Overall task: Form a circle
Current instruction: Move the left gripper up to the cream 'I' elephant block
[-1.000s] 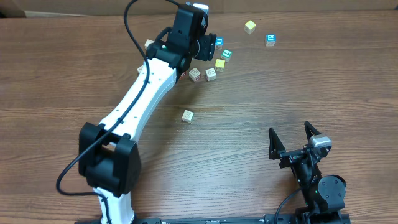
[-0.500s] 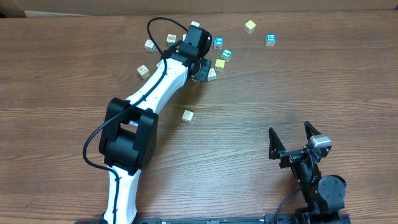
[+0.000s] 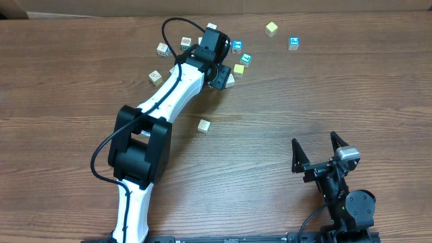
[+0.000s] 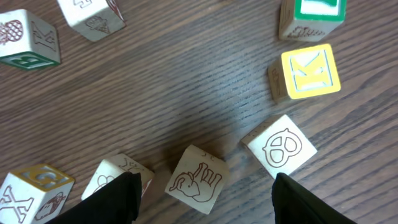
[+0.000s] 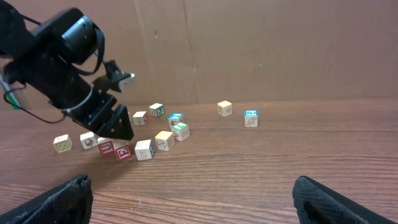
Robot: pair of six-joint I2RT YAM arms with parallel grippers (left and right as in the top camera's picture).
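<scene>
The brown wooden table (image 3: 317, 101) carries small toy cubes (image 3: 239, 69) loosely clustered at its far side, and a single cube (image 3: 204, 125) lies apart.

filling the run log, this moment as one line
left gripper: open astride elephant block | right gripper: open, away from blocks | task: not done
</scene>
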